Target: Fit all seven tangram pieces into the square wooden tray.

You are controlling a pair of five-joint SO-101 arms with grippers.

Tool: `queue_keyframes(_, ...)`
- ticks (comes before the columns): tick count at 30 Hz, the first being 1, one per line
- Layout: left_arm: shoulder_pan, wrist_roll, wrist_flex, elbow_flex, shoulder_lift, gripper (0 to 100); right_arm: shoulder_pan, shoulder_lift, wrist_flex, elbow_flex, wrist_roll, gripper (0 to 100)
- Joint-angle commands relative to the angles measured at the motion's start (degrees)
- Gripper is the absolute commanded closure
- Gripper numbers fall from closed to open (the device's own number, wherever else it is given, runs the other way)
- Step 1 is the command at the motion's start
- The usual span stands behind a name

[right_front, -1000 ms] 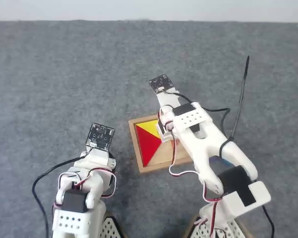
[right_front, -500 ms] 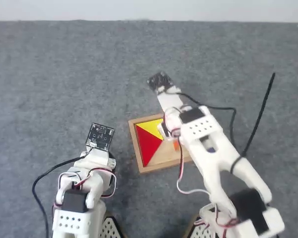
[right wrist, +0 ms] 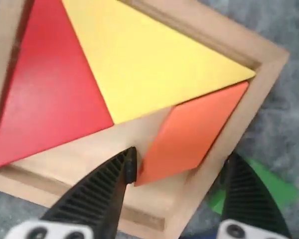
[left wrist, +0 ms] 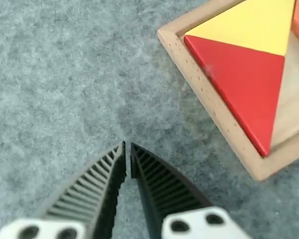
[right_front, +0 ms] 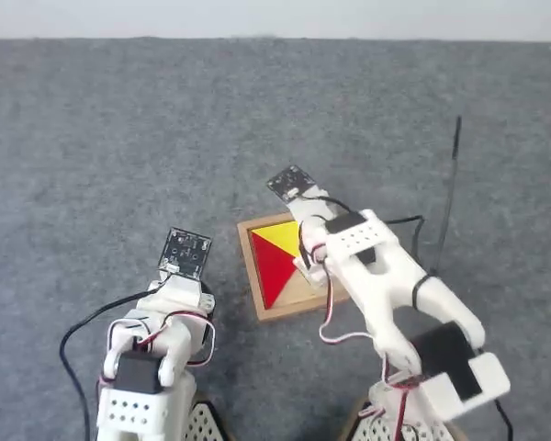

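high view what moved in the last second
The right arm swung sideways, then drew its wrist back toward its base over the square wooden tray. Its hand is open astride the orange parallelogram piece. The left arm, the tray, the red triangle piece and the yellow triangle piece stayed put.

Readable text, numbers, signs: none on any surface.
Tray [right_front: 285, 310]: bare wood, no lettering.
Red triangle [left wrist: 244, 84]: plain painted face, no print.
Yellow triangle [left wrist: 249, 25]: plain painted face, no print.
Orange piece [right wrist: 189, 134]: plain painted face, no print.
Circuit boards [right_front: 185, 250] [right_front: 292, 182]: any marking too small to make out.
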Motion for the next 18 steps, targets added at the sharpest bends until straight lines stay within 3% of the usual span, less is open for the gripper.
queue_keyframes(1, -0.26, -0.09, 0.18, -0.57, -0.88, 98, 3.38, 1.1, -0.48, -4.75, 0.53, 73.8)
queue_keyframes(7, -0.26, -0.09, 0.18, -0.57, -0.88, 98, 6.73, 1.8, -0.92, -7.56, 0.62, 73.8)
queue_keyframes(18, -0.26, -0.09, 0.18, -0.57, -0.88, 98, 0.75, 1.19, -1.8, -7.56, 0.18, 73.8)
